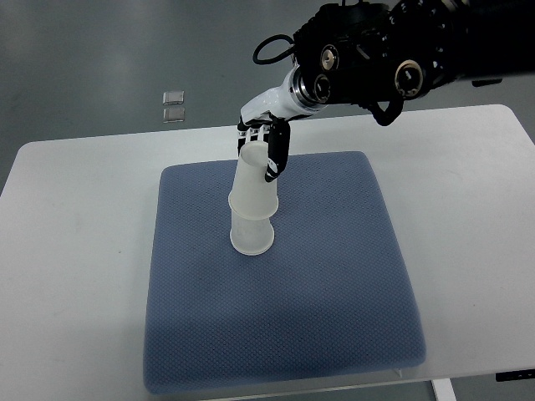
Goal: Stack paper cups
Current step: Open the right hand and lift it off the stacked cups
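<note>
You've got the right hand (266,144) pinching the top cup (253,185) near its upper end — it sits inverted over the lower cup (252,236), below the hand, on the mat (334,284).

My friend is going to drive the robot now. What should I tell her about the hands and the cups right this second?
Right hand: comes in from the top right, fingers curled around the upside-down white paper cup, gripping near its upper end.
Left hand: not in the picture.
Cups: the held cup sits over a second white paper cup that stands upside down on the blue padded mat on the white table. The top cup is slightly tilted and only partly down.
Done: cup brought onto the other.
Left: push it down straight, then let go and pull the hand away.
</note>
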`<state>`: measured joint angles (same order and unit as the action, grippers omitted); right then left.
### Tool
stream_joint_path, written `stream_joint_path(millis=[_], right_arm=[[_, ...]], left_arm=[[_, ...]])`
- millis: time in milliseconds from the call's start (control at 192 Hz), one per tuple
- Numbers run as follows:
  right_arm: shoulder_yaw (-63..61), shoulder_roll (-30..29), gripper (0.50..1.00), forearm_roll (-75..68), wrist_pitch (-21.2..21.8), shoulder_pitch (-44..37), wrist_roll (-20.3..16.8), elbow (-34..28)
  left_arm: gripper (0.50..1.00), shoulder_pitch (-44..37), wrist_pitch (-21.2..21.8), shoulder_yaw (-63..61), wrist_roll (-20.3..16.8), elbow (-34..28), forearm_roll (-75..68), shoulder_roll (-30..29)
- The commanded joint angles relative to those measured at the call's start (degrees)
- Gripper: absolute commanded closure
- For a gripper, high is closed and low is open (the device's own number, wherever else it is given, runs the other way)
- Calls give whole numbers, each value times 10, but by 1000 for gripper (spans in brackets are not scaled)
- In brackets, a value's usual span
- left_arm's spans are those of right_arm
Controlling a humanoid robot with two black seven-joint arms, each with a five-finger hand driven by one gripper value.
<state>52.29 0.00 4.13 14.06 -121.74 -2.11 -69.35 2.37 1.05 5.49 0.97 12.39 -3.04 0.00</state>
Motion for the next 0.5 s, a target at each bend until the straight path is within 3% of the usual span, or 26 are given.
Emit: stream_joint_path(millis=[0,494], right_arm=[[0,0,713,0,-1,0,0,0],[-2,0,707,-1,-2,-5,0,0]], left_arm=[[500,0,0,1,0,0,1,0],[500,0,0,0,0,1,0,0]])
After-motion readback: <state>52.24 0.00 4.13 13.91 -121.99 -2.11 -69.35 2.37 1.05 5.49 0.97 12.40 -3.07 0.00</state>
